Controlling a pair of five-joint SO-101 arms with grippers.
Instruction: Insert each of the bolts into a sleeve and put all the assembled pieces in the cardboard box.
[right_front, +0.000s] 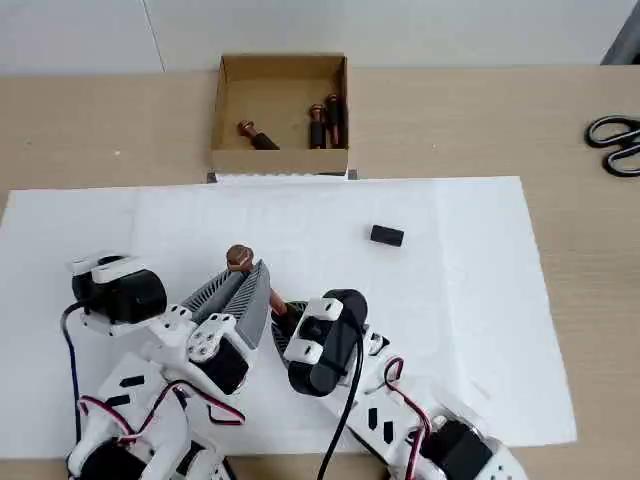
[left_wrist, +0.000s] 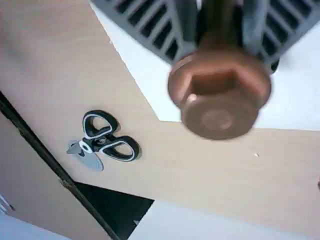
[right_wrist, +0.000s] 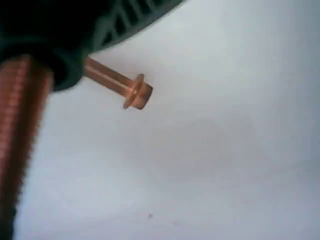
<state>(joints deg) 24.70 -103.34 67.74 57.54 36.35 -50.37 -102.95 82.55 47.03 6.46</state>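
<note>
— At the table's (right_front: 100, 120) far edge, what is counted?
— One box (right_front: 227, 158) is set there, midway along, with its front wall at the far edge of one sheet of paper (right_front: 480, 340). Three assembled pieces (right_front: 318, 125) are counted inside, one toward the left wall and two side by side by the right wall.

— And the loose parts?
— One sleeve (right_front: 386, 236) is seen lying on the paper, right of the middle, well apart from box and grippers, with bare paper all round it. One bolt (right_front: 240, 258) is clamped in the left gripper (right_front: 243, 272), which is closed on the shank with the head outermost. In the right wrist view a threaded shank (right_wrist: 20, 140) is seen close up and a headed bolt (right_wrist: 135, 93) farther off. Which of them is the clamped one cannot be told.

— And the right gripper (right_front: 285, 315)?
— It is placed just beside the left one. What it has hold of, if anything, cannot be told. One pair of scissors (right_front: 615, 143) is laid at the table's right edge, off the paper.
</note>
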